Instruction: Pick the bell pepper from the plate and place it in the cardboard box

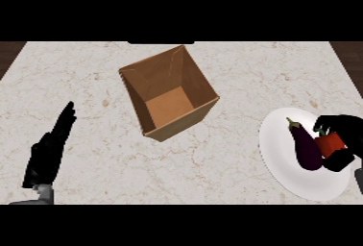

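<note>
A red bell pepper (pixel 330 144) with a green stem lies on the white plate (pixel 280 144) at the right edge of the counter. My right hand (pixel 344 129) is curled round the pepper from the right, with fingers above it and the thumb below, hiding part of it. A dark purple eggplant (pixel 306 146) lies on the plate just left of the pepper. The open cardboard box (pixel 169 98) stands empty at the counter's middle, well to the left of the plate. My left hand (pixel 50 149) rests at the lower left with straight fingers, holding nothing.
The marble counter (pixel 212 168) stretches between box and plate. Dark wood floor shows past the counter's far left and right corners. The plate lies close to the counter's right edge.
</note>
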Robot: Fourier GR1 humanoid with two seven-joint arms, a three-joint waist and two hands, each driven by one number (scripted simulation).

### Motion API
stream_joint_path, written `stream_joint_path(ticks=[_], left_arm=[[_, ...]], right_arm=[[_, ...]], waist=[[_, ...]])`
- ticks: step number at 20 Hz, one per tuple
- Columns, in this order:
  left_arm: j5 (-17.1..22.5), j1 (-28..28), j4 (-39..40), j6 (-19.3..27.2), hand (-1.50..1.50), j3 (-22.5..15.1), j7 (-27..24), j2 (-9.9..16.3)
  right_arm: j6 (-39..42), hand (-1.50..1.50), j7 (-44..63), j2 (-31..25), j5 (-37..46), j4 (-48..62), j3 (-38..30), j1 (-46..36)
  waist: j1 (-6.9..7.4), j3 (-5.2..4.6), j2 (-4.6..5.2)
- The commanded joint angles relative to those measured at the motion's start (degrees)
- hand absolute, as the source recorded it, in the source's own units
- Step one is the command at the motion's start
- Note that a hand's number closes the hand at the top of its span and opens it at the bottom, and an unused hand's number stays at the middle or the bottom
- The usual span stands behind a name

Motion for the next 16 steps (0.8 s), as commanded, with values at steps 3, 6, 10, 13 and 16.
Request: stream_joint_path(ticks=[3,6,10,13,16], left_arm=[[-0.69,-1.59,1.07,-0.12,0.00,0.95,0.34,-0.79],[-0.16,0.98,-0.79,-1.07,0.00,0.97,-0.24,-0.67],[-1.35,0.36,3.27,0.53,0.00,0.84,-2.57,-1.70],[-1.60,-0.68,1.91,-0.19,0.00,0.27,-0.38,-1.59],[-1.53,2.82,-1.20,-0.36,0.00,0.67,-1.90,-1.33]], right_arm=[[-5.02,1.50,1.12,2.83,2.72,-3.77,0.08,-0.13],[-0.90,1.50,8.80,4.76,2.46,-15.40,0.40,4.12],[-3.13,1.50,24.20,16.65,9.74,-25.36,8.46,10.68],[1.13,1.50,29.85,16.69,13.36,-36.85,11.58,12.82],[5.82,1.50,33.97,17.26,13.96,-45.56,12.10,14.33]], waist=[[-0.15,0.15,0.09],[-0.50,0.11,-0.09],[-1.16,0.03,-0.18],[-0.81,0.09,-0.12],[-0.40,0.11,-0.08]])
